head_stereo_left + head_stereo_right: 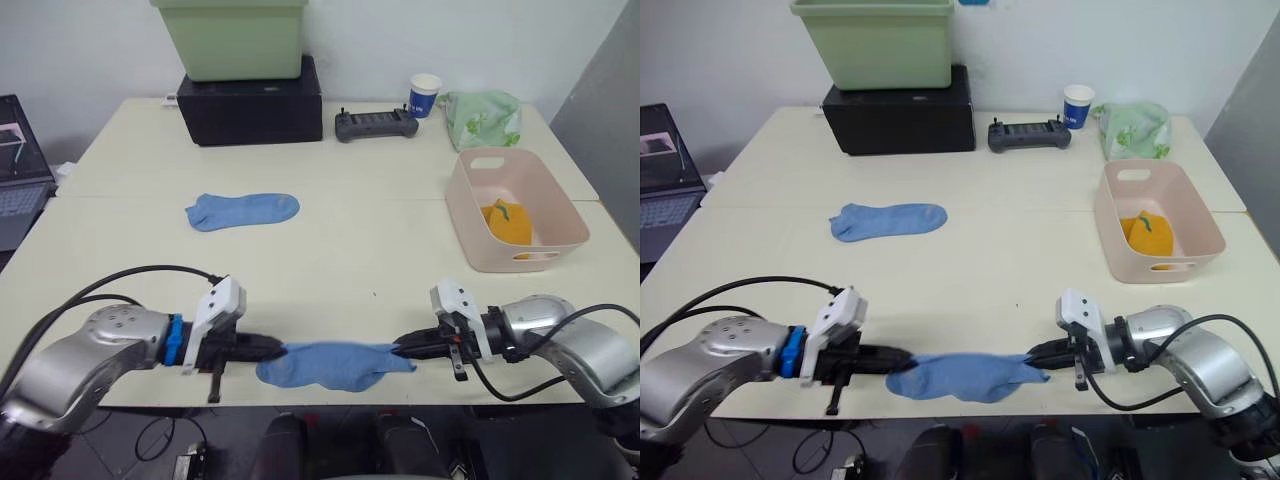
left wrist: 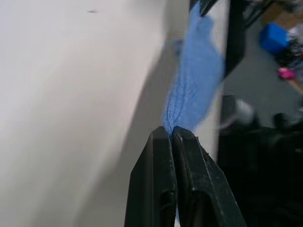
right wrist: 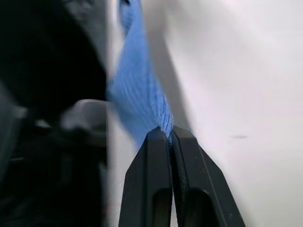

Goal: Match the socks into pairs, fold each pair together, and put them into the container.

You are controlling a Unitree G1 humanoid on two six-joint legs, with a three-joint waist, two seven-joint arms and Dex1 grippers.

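Lying mid-table, second blue sock (image 1: 242, 211); pink basket (image 1: 478, 237) holds an orange sock (image 1: 507, 223).

One sock (image 1: 335, 364) spans the bottom centre; another sock (image 1: 243, 210) lies centre-left; the container (image 1: 515, 208) sits at right, holding a folded pair (image 1: 508, 223).

A pale bench (image 1: 330, 250) carries a light blue sock (image 1: 242, 210) at centre left, a pink container (image 1: 515, 208) at right, and a black box (image 1: 250, 100), controller (image 1: 376, 124), paper cup (image 1: 425, 96) and green bag (image 1: 483, 118) along the top.
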